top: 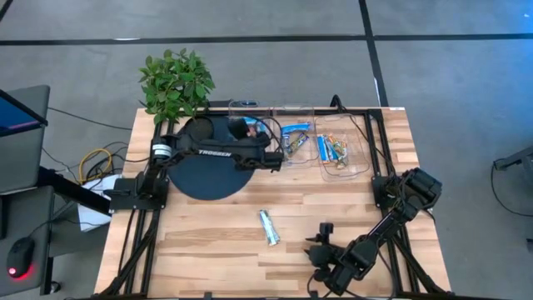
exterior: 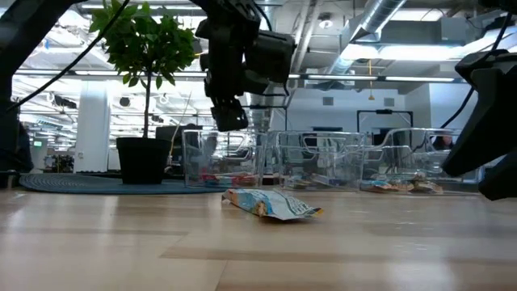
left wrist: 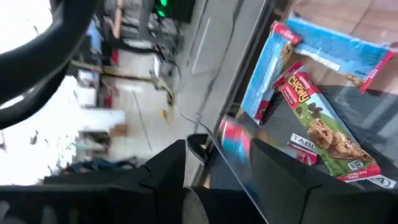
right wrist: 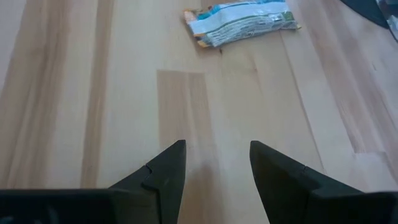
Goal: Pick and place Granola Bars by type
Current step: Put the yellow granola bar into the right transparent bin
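One silvery-white bar (top: 267, 226) lies flat on your table (top: 208, 250), alone near the middle. Your right gripper (right wrist: 217, 168) hangs low near the front edge, pointed at that bar, fingers parted and holding nothing. Farther back, your left gripper (top: 275, 158) is over the row of clear tubs (top: 287, 142), above the left tub's rim; its fingers stand apart with nothing clamped, and a small red-and-blue blur shows between them, which you can't identify. Below it lie two blue bars (left wrist: 336, 40) and a green-and-red bar (left wrist: 323, 127). Left of the tubs stands a plant (top: 173, 82).
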Action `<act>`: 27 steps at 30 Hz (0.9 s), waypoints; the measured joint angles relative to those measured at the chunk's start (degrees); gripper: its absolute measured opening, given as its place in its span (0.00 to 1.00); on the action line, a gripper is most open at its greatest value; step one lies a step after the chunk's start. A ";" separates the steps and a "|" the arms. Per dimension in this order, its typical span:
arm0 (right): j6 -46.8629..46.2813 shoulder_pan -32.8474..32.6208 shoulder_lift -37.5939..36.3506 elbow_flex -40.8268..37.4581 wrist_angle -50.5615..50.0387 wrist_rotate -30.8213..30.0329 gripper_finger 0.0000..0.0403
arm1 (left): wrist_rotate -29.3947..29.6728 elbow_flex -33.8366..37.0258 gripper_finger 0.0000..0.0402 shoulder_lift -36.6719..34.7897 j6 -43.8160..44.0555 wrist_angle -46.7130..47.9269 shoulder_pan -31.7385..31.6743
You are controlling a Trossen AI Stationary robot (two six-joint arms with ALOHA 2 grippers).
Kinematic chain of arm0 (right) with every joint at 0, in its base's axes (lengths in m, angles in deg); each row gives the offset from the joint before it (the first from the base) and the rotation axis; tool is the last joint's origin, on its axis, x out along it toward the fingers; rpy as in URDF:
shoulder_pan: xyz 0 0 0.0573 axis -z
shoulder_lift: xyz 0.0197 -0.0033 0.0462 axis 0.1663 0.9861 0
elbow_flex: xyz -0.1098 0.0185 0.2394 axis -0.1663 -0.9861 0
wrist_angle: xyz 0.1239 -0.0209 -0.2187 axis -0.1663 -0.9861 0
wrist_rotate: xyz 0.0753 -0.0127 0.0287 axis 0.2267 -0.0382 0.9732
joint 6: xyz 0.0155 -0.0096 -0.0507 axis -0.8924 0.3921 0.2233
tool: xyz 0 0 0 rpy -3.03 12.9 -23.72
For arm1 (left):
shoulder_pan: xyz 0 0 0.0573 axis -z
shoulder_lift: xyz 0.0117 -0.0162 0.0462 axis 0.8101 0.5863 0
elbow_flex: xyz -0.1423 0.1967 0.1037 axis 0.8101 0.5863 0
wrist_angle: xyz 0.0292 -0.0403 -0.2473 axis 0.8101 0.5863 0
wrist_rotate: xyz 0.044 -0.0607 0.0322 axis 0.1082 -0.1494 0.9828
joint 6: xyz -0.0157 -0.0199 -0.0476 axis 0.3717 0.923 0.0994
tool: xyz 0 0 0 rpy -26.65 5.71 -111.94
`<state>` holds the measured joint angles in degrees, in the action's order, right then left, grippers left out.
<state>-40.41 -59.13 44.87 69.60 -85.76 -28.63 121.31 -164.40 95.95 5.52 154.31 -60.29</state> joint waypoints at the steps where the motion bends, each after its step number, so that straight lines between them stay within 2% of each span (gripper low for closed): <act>1: 0.00 0.27 0.00 0.00 0.11 0.00 0.42 | 0.88 0.00 0.43 -0.05 -0.41 0.01 0.71; 6: -0.01 1.80 0.00 0.00 0.33 -0.04 0.42 | 4.22 -0.91 0.42 -1.01 -1.91 2.26 5.51; 10: -0.80 3.39 0.00 0.00 0.73 -0.40 0.42 | 5.38 -1.84 0.42 -2.47 0.59 7.54 11.25; 16: -1.51 6.34 0.00 0.00 2.37 -1.58 0.42 | 6.91 -1.85 0.42 -4.42 14.28 17.55 21.70; 24: -0.68 11.80 0.02 0.00 11.93 -1.12 0.44 | 5.30 3.97 0.42 -5.40 27.59 17.48 38.42; 27: 1.10 14.47 0.02 0.00 17.03 2.44 0.46 | 6.98 7.36 0.42 -5.40 35.78 17.45 44.95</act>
<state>-39.31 -44.66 44.89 69.60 -68.73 -26.19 128.29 -157.04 90.55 41.30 171.76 -15.35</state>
